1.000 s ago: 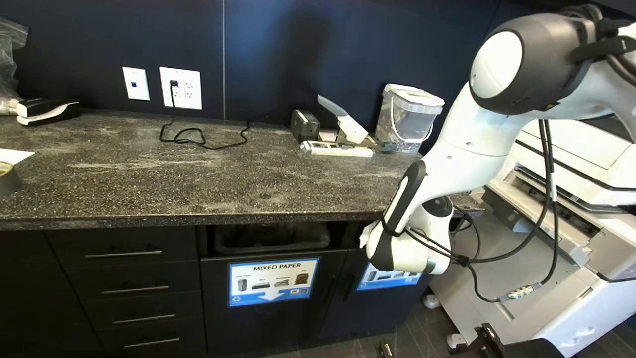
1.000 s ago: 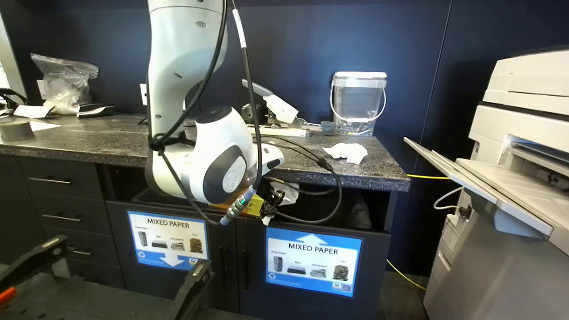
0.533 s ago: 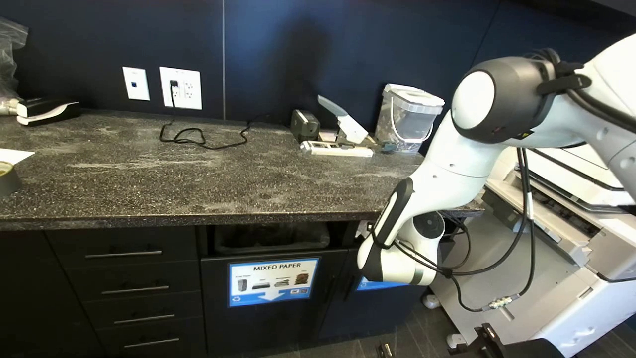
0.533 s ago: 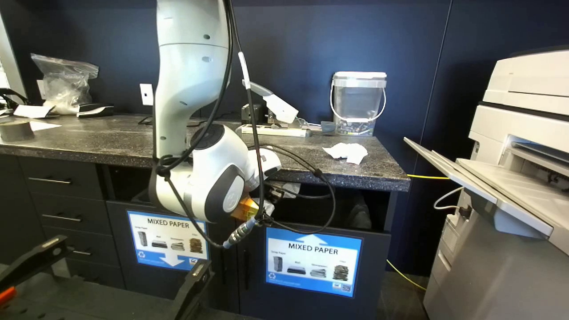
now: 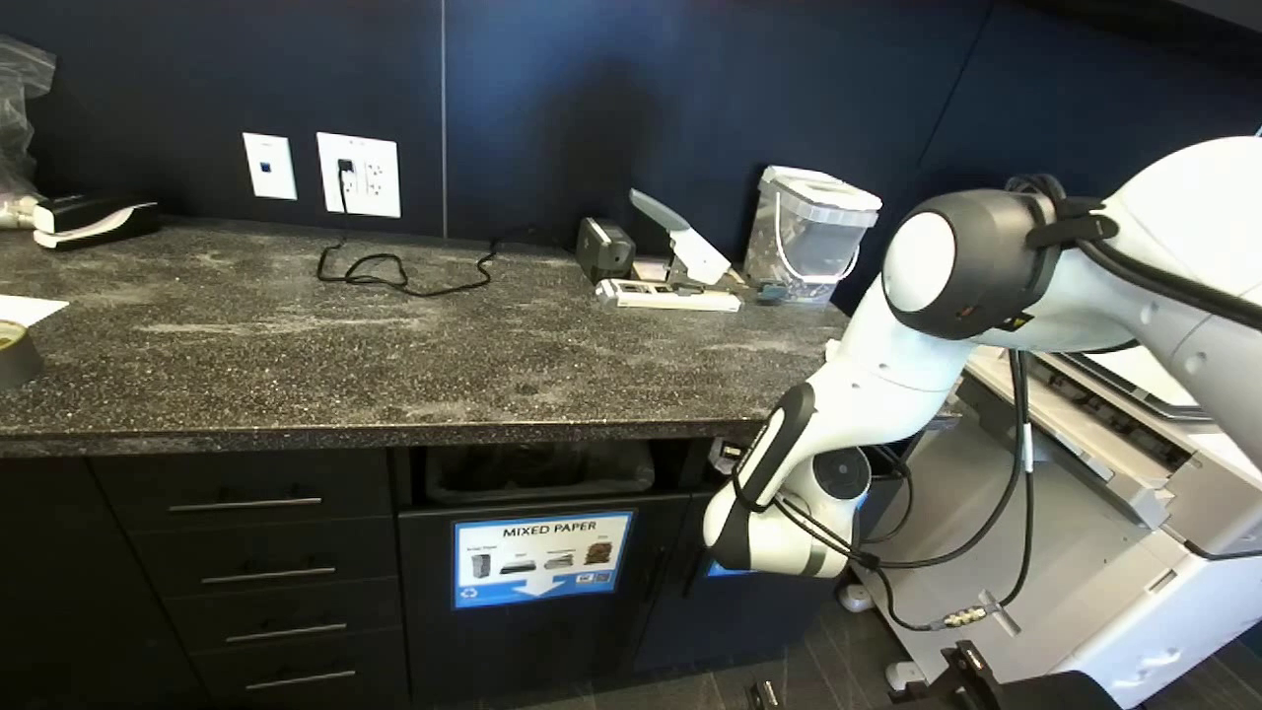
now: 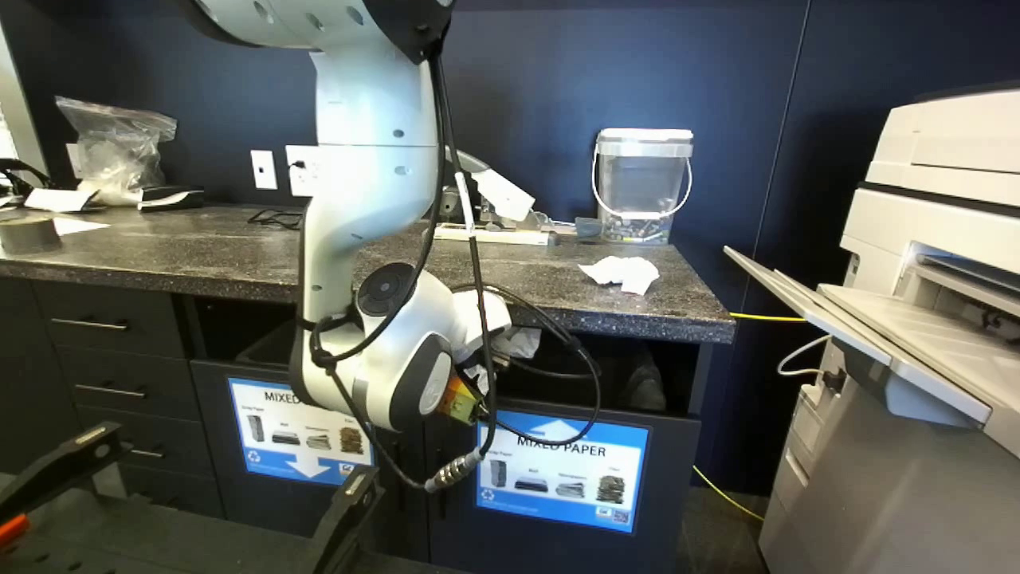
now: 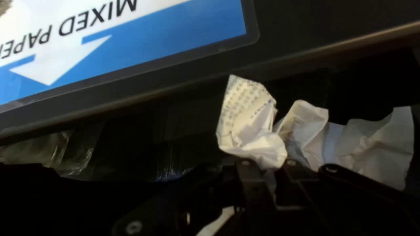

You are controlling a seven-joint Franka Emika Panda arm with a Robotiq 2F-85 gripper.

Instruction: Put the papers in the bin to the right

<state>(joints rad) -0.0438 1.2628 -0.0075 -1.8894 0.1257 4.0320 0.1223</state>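
My gripper is shut on a crumpled paper with printed text, which bulges out past the fingertips. Other crumpled papers lie close behind it in the dark slot, and one wad shows there in an exterior view. The bin to the right, with its blue-and-white label, has its slot just under the counter. In the wrist view the hand is over that slot, beyond its front edge. Another white paper rests on the counter. Arm and cables partly cover the hand in both exterior views.
Above the slot runs the counter edge. The twin mixed-paper compartment is to the left. A bucket and stapler stand on the counter. The printer is at the right. Loose cables loop beside the wrist.
In both exterior views the arm has come lower, and its wrist has tilted in front of the right bin. The papers on the counter and in the slot look unmoved.
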